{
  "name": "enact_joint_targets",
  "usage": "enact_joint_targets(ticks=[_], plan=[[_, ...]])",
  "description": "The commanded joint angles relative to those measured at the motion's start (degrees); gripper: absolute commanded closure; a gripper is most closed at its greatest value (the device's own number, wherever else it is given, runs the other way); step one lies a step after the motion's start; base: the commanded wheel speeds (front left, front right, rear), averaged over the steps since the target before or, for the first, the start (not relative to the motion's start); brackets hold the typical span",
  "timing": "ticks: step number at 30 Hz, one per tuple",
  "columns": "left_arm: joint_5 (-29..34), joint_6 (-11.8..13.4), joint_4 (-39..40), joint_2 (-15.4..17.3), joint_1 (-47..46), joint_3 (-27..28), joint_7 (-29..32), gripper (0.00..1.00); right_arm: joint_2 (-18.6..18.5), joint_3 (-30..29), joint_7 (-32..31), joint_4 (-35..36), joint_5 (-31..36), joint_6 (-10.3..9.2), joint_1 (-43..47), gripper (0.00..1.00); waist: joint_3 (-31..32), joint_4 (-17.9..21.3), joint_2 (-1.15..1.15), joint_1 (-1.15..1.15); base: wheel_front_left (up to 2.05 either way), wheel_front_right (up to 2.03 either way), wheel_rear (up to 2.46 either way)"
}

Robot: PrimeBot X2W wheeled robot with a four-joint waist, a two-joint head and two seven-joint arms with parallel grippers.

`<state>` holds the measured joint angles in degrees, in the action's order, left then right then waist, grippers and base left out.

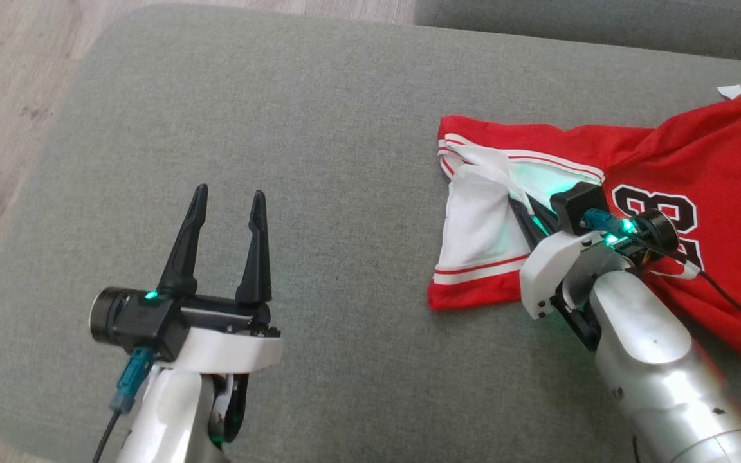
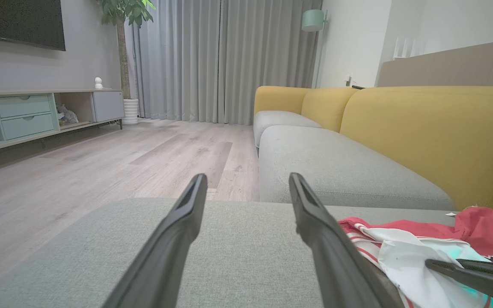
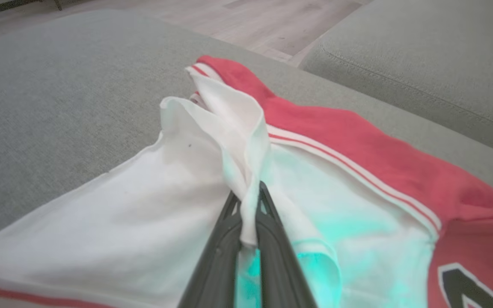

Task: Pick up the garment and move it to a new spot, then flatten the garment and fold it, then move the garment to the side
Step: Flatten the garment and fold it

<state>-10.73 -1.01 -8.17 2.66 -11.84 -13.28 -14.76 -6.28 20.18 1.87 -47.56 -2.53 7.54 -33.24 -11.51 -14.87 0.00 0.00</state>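
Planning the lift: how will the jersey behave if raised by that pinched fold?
Probably floppy: the jersey lies in soft wrinkles, and its white fold bunches up between the shut fingers of the right gripper, so the rest would likely hang and drag over the cushion. The cloth looks thin, so probably light. One small pinch might slip.

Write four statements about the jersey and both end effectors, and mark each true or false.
1. The right end effector is shut on a white fold of the red and white fabric jersey. True.
2. The left end effector grips the jersey's hem. False: it is open, holds nothing and is apart from the jersey.
3. The jersey lies on a grey fabric cushion. True.
4. The jersey is neatly folded. False: it lies spread out and rumpled.
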Motion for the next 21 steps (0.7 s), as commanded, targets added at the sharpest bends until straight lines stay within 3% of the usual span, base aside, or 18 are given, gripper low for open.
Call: enact_joint_targets(ticks=[1,12,21], plan=[[-0.58,0.28,1.62,0.22,-2.01,1.44,-0.24,0.0,0.99,1.21,1.13,1.29,-0.39,-0.05,-1.84,1.0,0.17,0.03,0.0,0.0,0.0,0.0,0.0],[-0.72,0.54,1.67,0.22,-1.75,1.96,-0.24,0.0,3.32,7.41,7.2,2.17,-6.98,-0.05,-6.41,1.0,1.09,-0.24,0.0,0.0,0.0,0.0,0.0],[-0.29,0.39,1.76,0.22,-2.16,2.94,-0.24,0.0,3.39,15.17,10.07,5.56,-14.54,-0.05,-11.23,1.0,2.0,-2.86,0.0,0.0,0.0,0.0,0.0]])
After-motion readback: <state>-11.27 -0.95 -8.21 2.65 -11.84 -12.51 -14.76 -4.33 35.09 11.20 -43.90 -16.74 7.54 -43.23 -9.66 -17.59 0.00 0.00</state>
